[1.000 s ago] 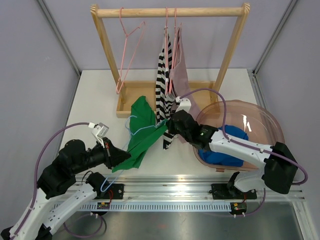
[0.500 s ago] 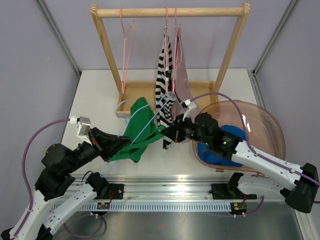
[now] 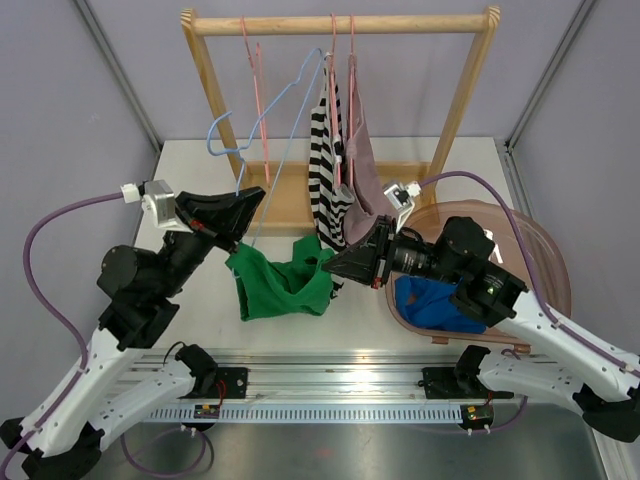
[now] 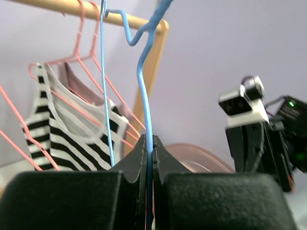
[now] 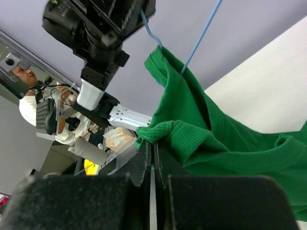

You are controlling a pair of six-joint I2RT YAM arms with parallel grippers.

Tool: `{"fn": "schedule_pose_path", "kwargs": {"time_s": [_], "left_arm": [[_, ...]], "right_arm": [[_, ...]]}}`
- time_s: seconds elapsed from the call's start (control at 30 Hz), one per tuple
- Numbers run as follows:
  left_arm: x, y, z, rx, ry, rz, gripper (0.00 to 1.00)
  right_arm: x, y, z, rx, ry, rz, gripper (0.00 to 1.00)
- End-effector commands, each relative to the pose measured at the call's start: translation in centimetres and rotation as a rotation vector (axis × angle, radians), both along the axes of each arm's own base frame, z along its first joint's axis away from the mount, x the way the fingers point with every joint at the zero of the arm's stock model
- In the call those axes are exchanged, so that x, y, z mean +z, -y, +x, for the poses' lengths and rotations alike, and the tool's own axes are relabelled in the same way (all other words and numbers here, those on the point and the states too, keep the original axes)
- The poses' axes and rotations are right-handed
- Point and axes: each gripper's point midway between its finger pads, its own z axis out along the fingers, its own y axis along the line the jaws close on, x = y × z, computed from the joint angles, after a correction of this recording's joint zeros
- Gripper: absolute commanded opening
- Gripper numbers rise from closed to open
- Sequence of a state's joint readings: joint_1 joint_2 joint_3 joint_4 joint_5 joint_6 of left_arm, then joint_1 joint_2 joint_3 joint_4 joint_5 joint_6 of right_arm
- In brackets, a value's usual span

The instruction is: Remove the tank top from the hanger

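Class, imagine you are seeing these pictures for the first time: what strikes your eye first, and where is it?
A bright green tank top sags over the middle of the table, pinched at its right edge by the right fingers. The left fingers grip a thin blue hanger, held high in front of the wooden rack, where a striped top hangs.
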State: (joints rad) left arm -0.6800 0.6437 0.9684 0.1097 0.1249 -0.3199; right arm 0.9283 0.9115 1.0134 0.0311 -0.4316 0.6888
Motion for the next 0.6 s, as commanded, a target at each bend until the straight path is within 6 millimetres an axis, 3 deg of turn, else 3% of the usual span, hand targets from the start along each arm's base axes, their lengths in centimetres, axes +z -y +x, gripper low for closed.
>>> {"fn": "schedule_pose_path", "kwargs": {"time_s": [0.0, 0.07, 0.27, 0.47, 0.57], "left_arm": [[5.0, -2.1, 1.0, 0.137, 0.15, -0.108, 0.0], [4.4, -1.8, 1.3, 0.132, 0.134, -0.11, 0.0], [2.8, -3.7, 3.4, 0.252, 0.034, -0.205, 0.0], [2.1, -4.2, 4.4, 0.299, 0.015, -0.251, 0.0], [2.2, -3.6, 4.7, 0.284, 0.026, -0.25, 0.0]], "right_arm": [[-2.1, -0.8, 0.3, 0.007, -0.04, -0.052, 0.0], [-4.0, -0.8, 1.1, -0.035, -0.06, -0.102, 0.0], [-8.4, -0.6, 1.5, -0.068, -0.054, -0.252, 0.0], [-12.5, -2.9, -0.2, 0.042, -0.079, -0.36, 0.0], [-13.3, -3.1, -0.3, 0.02, -0.076, -0.391, 0.0]]}}
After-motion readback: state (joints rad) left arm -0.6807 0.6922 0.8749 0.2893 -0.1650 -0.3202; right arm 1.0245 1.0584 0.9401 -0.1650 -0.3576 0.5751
